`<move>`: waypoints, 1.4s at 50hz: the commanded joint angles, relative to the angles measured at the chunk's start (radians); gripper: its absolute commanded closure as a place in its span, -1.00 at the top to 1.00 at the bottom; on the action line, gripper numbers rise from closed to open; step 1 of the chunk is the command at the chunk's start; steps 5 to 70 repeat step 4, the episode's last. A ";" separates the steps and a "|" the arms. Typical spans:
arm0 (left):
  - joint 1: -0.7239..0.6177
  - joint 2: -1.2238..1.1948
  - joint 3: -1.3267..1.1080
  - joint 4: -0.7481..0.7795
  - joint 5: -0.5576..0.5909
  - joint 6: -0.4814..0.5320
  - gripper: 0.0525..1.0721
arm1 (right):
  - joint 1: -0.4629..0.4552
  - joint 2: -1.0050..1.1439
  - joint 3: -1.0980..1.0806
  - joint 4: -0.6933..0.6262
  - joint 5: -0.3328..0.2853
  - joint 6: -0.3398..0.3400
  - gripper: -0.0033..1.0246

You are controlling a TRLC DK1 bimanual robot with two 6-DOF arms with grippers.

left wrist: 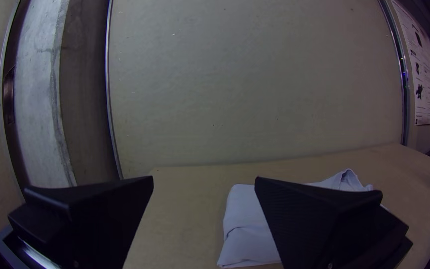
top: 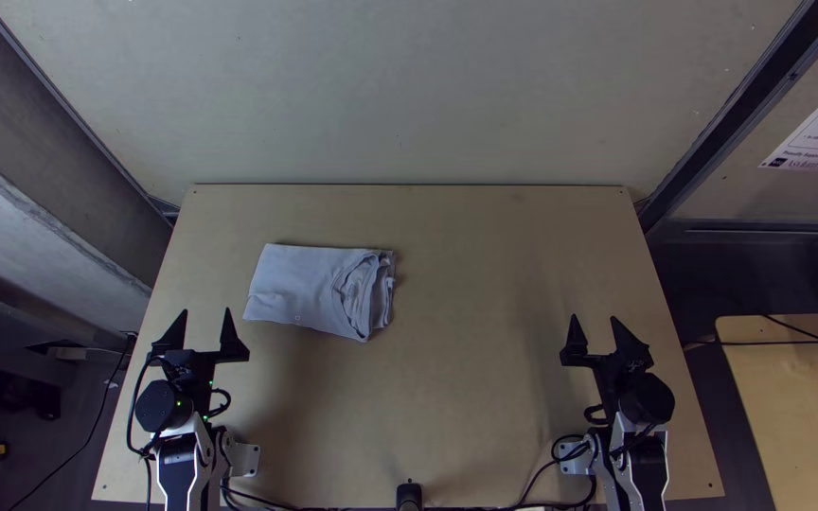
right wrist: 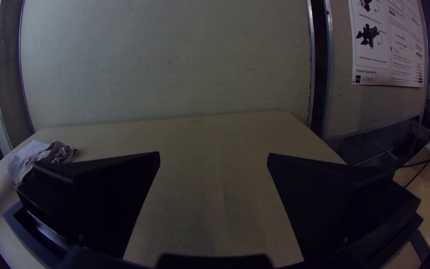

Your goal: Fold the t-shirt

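- T-shirt (top: 310, 286): on the table (top: 485, 407), left half, toward the far side; lay as a compact folded packet, several layers thick.
- Long axis: ran mostly side to side, slightly slanted, with the right end a bit closer to the arm bases. Smooth part at left, rumpled layers and loose edges stacked at right.
- Left gripper (top: 206, 310): fingers wide apart, nothing between them. Just beside the shirt, on its left and slightly toward the bases; fingertips pointed at the table's far side, so roughly across the shirt's long axis.
- Right gripper (top: 594, 317): also wide, also holding nothing. Well apart from the shirt, which lay off to its left and a little farther out.
- Nearer arm: left, clearly. Its gripper was close to the smooth end; the rumpled end faced the right arm, across a broad stretch of wood.
- Contact: neither gripper touched the cloth, as far as could be made out.
- Step, my read: folding looked done or nearly done, arms parked.
- If a touch-up was wanted: left gripper would have needed to go right and slightly outward for the smooth end; right gripper a long way left for the layered end.
- Risk, guess: pinching only the top layer there could have opened the packet.
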 commanded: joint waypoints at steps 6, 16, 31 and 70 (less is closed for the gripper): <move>0.004 -0.008 -0.047 -0.016 -0.002 -0.006 0.92 | 0.003 -0.007 -0.012 0.008 0.005 0.009 0.93; 0.004 -0.008 -0.047 -0.016 -0.002 -0.006 0.92 | 0.003 -0.007 -0.012 0.008 0.005 0.009 0.93; 0.004 -0.008 -0.047 -0.016 -0.002 -0.006 0.92 | 0.003 -0.007 -0.012 0.008 0.005 0.009 0.93; 0.004 -0.008 -0.047 -0.016 -0.002 -0.006 0.92 | 0.003 -0.007 -0.012 0.008 0.005 0.009 0.93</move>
